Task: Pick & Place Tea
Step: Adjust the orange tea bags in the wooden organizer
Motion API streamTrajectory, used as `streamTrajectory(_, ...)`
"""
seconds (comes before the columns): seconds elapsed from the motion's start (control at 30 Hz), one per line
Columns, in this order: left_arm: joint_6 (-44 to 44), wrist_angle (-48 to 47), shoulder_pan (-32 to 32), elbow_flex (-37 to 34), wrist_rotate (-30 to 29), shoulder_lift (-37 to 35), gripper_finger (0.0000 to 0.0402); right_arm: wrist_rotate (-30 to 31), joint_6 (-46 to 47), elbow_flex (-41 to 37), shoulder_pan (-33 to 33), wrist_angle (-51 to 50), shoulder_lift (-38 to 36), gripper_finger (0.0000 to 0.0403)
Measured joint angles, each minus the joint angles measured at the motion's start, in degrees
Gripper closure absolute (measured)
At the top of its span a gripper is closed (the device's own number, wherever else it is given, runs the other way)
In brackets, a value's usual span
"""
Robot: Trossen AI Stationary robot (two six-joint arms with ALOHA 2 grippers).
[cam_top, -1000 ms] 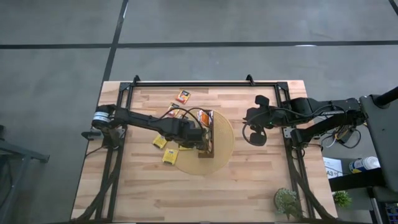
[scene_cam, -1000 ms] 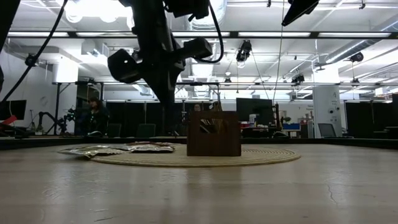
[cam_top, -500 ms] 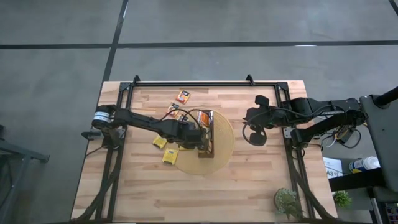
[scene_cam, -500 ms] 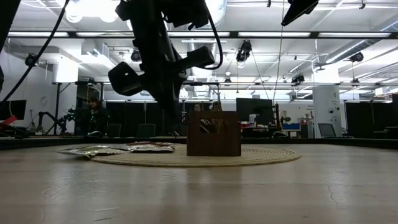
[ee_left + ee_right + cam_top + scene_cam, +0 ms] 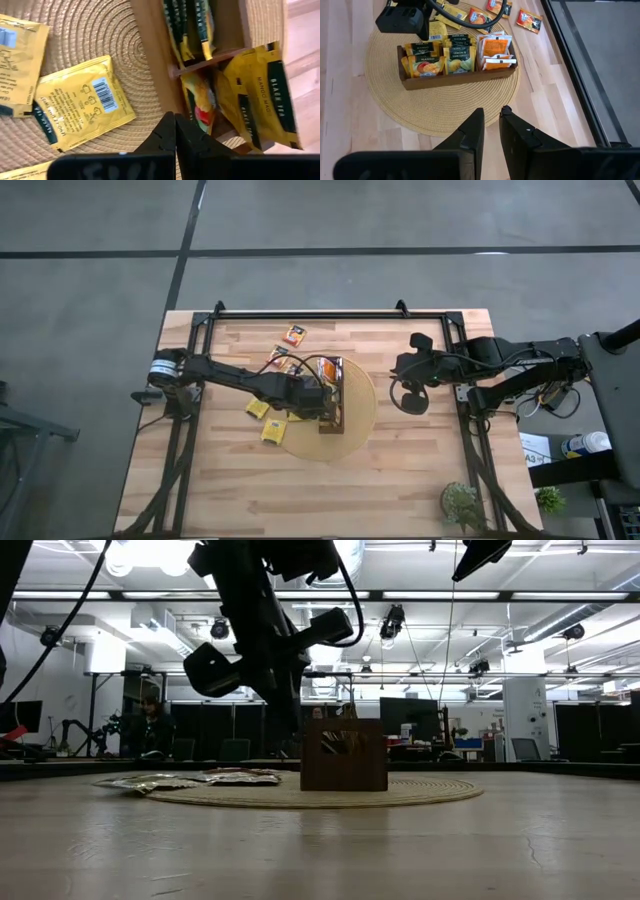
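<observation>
The long brown tray (image 5: 339,392) stands on the round woven disc (image 5: 322,446) and holds upright tea sachets (image 5: 456,59) in its compartments. One yellow sachet (image 5: 267,95) leans out at the tray's end. Loose tea lies flat around it: yellow sachets (image 5: 82,102) on the disc's edge and orange ones (image 5: 294,334) toward the far edge. My left gripper (image 5: 174,118) is shut and points steeply down at the tray's long wall (image 5: 150,60), on the side facing the loose sachets. My right gripper (image 5: 491,119) hangs above the table right of the disc, a narrow empty gap between its fingers. My left gripper's shut fingertips (image 5: 167,131) stand right at the tray's long wall, coming from above. Whether they touch the wall or the disc beside it, I cannot tell. Nothing shows between the fingers.
Black frame rails (image 5: 190,395) run along the table's left, right and far edges. A small potted plant (image 5: 462,505) stands at the near right corner. Bare wood lies toward the near edge. A person (image 5: 155,727) sits in the room far behind the table.
My left gripper has tipped about its wrist, and its shut fingertips have swung a little toward the tray and down. The tray and the sachets have stayed where they were.
</observation>
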Motion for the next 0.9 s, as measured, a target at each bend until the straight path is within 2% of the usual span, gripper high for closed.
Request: streamTrajectory(0.9, 1.1, 10.5, 0.0, 0.0, -1.5, 0.0, 0.0401, 0.0, -0.2, 0.0, 0.0, 0.0, 0.0, 0.0346)
